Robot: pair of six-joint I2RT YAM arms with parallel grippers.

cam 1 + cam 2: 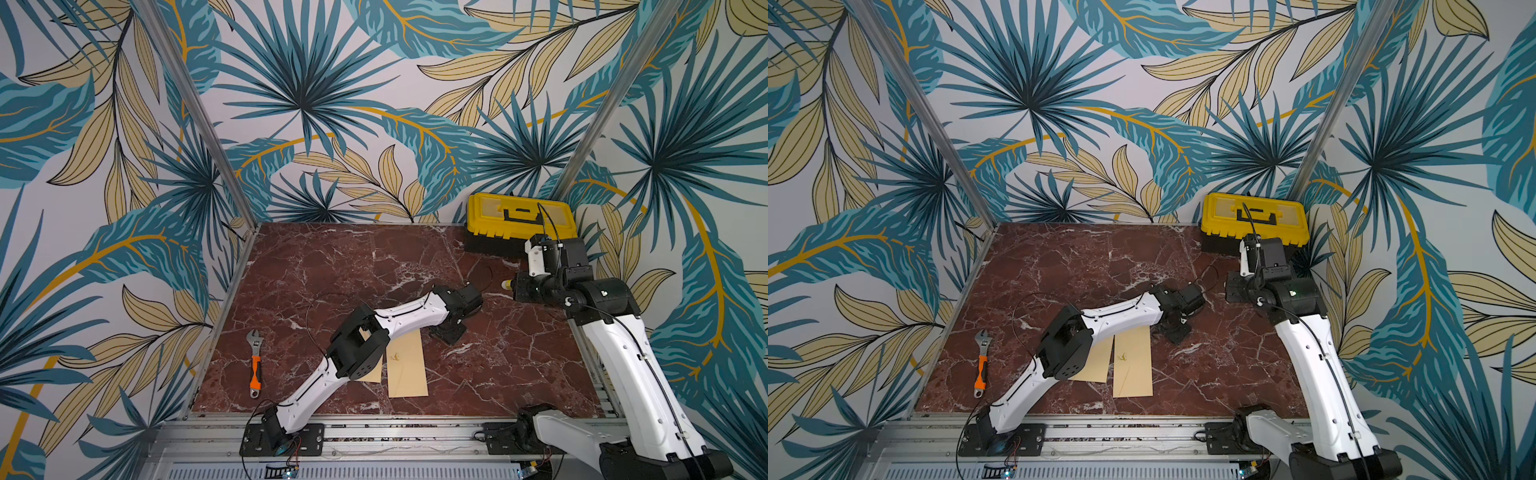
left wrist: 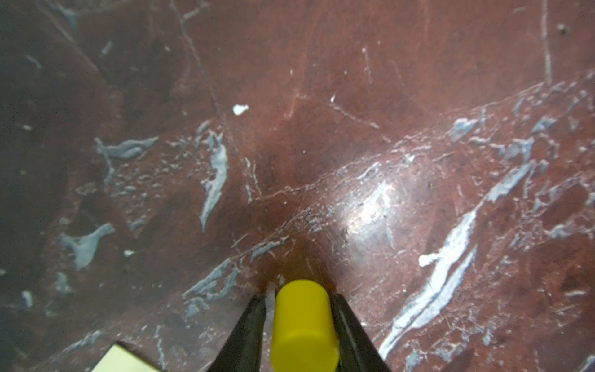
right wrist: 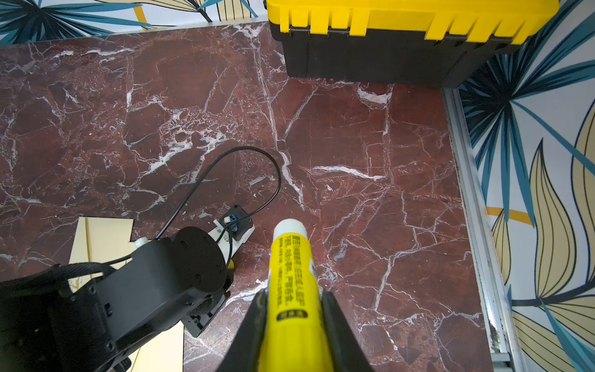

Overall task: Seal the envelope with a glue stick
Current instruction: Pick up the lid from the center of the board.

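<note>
right gripper (image 3: 293, 298) is clamping the glue stick (image 3: 289, 254), tip bare, left gripper (image 2: 299, 301) is pinching its yellow cap (image 2: 304, 325)

Both top views were evenly, softly lit from overhead, with only a faint shadow under the left arm (image 1: 407, 316) on the red marble tabletop (image 1: 332, 270). Wide-angle distortion bowed the aluminium posts (image 1: 198, 112) and stretched the leaf wallpaper (image 1: 374, 83) toward the edges. The left wrist view was dim and soft, darkest along one side, with a pale patch of glare on the marble and a shadow just ahead of the blurred yellow cap (image 2: 302, 322). The right wrist view was bright and sharp on the tabletop; the glue stick (image 3: 289, 273) lost focus toward the camera.
</note>
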